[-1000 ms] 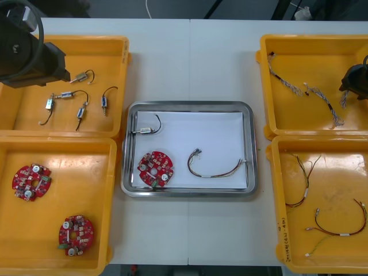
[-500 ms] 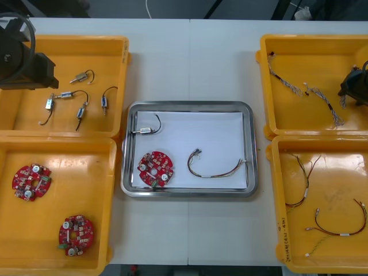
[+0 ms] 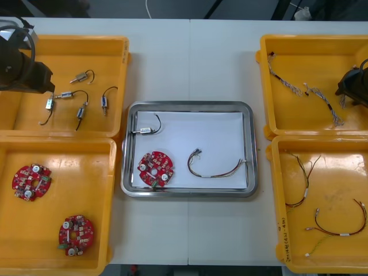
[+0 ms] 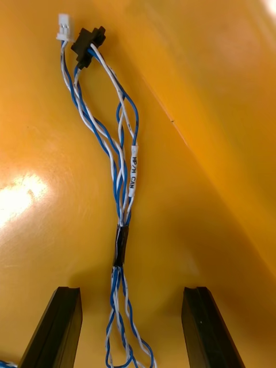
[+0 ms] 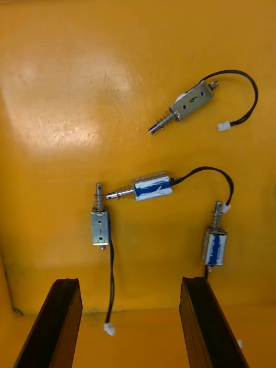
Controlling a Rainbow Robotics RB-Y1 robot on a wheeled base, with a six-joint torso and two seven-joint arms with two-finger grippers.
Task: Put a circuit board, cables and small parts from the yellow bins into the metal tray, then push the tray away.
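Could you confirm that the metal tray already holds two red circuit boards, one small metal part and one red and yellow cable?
Not quite: the front view shows one red circuit board in the metal tray, not two. The small metal part and the red and yellow cable are there as stated.

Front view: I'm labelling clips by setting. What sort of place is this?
Likely an electronics kitting bench: yellow plastic bins of round red circuit boards, twisted blue-and-white cables and small metal parts flank a shiny-rimmed metal tray; the left tool hangs open above and the right tool is open down in a bin.
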